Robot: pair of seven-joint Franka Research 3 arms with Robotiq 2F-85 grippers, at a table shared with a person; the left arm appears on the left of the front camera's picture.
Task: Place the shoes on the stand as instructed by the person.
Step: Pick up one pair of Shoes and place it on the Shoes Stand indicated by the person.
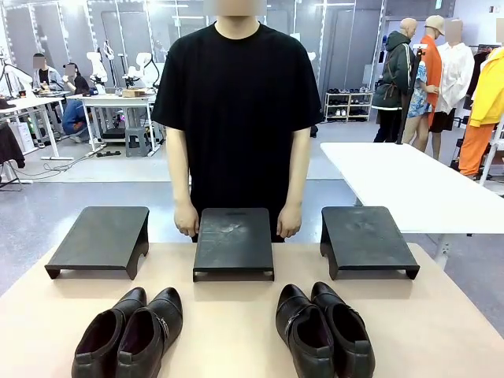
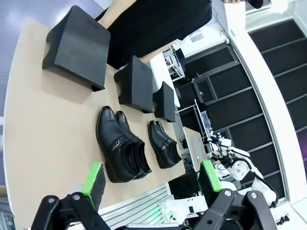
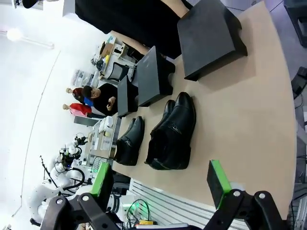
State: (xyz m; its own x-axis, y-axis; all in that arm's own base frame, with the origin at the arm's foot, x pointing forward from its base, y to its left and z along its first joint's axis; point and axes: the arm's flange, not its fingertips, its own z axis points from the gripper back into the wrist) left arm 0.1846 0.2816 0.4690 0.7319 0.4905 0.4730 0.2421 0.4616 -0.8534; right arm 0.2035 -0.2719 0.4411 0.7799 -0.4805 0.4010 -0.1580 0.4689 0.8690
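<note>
With my left hand (image 2: 151, 178) and right hand (image 3: 160, 178) both hanging spread above the tan surface (image 1: 228, 311), I watch the person (image 1: 236, 102) for which flat black stand (image 1: 234, 240) to use before pinching either glossy black leather shoe pair (image 1: 130, 331) lying at the near edge.

An open lab hall, with long white tables (image 1: 394, 169), people (image 1: 47, 77) seated at cluttered desks (image 1: 110, 101), floor cables (image 1: 59, 165) and a shoe shelf (image 1: 347, 106)
</note>
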